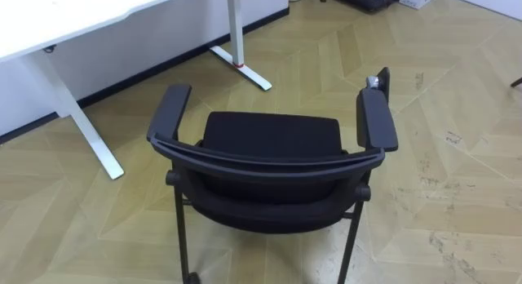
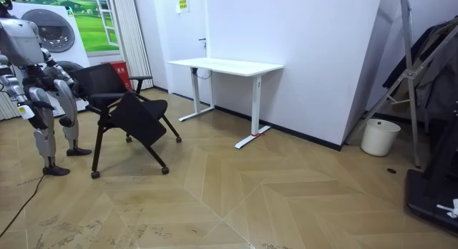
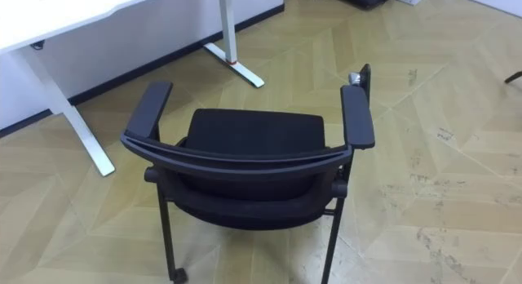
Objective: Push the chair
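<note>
Chair (image 1: 269, 153) stands just before the robot, backrest nearest, facing the white desk (image 1: 73, 23); its legs are cut off below. White bin (image 2: 379, 137): contents hidden. Right hand (image 2: 24, 110) hangs low, and I cannot tell how its fingers are set.

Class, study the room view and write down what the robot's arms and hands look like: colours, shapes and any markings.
The arms are slim, built of silver-grey shells with darker sections at the joints. The right hand looks dark grey, with a small pale tag on it. Finer detail is too small to tell.
</note>
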Controlling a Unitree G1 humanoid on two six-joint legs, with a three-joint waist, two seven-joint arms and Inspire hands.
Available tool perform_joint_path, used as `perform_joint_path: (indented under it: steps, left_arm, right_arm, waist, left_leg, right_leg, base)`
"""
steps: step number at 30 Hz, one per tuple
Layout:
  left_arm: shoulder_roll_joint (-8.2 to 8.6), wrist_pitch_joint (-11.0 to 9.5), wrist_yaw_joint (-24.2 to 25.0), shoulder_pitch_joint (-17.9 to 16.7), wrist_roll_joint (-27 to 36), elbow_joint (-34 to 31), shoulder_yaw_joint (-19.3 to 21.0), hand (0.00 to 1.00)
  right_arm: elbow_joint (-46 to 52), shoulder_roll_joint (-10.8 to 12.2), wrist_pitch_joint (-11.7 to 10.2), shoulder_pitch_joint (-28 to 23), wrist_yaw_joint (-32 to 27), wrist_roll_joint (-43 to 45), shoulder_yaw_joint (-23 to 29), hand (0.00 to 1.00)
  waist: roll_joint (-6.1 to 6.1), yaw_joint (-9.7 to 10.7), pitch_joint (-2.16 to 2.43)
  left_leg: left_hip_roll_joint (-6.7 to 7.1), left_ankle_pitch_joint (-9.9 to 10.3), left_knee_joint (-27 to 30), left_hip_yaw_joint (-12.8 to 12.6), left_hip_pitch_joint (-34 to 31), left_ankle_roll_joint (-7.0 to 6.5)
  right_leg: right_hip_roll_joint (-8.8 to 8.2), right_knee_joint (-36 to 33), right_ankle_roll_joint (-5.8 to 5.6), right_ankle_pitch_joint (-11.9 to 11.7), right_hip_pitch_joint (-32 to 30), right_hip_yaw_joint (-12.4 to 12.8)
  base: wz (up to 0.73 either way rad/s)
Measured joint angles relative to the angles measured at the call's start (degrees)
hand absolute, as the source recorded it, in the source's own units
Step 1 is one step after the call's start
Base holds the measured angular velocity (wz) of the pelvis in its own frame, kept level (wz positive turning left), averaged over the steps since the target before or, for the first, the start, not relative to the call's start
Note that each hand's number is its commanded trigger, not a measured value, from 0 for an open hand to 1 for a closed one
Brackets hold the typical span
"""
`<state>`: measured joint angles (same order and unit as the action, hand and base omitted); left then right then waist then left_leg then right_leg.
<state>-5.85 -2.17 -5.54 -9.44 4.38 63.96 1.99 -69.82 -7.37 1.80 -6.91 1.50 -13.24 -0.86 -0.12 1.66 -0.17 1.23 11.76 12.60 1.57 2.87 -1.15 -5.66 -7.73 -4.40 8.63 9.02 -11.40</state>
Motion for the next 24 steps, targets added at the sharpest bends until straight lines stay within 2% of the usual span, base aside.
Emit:
perform_joint_path:
  steps: [22, 24]
  left_arm:
    - [-0.05, 0.2, -5.7, -2.8, 0.0, 0.1, 0.4, 0.0]
    - [-0.05, 0.2, -7.5, -2.9, 0.0, 0.1, 0.6, 0.0]
  right_arm:
    - [0.0, 0.0, -0.5, -1.1, -2.2, -2.9, 0.0, 0.0]
    - [0.0, 0.0, -0.5, -1.1, -2.3, -2.7, 0.0, 0.0]
  waist:
    - [-0.28, -0.4, -0.02]
    - [-0.27, -0.5, -0.02]
  left_leg:
    - [-0.15, 0.0, -0.8, -0.7, 0.3, 0.0]
    - [-0.18, 0.0, -0.8, -0.8, 0.3, 0.0]
  right_leg:
    - [0.01, 0.0, -0.03, 0.0, -0.4, 0.1]
    - [0.01, 0.0, -0.03, 0.0, -0.4, 0.0]
  base:
    - [-0.01]
    - [0.0]
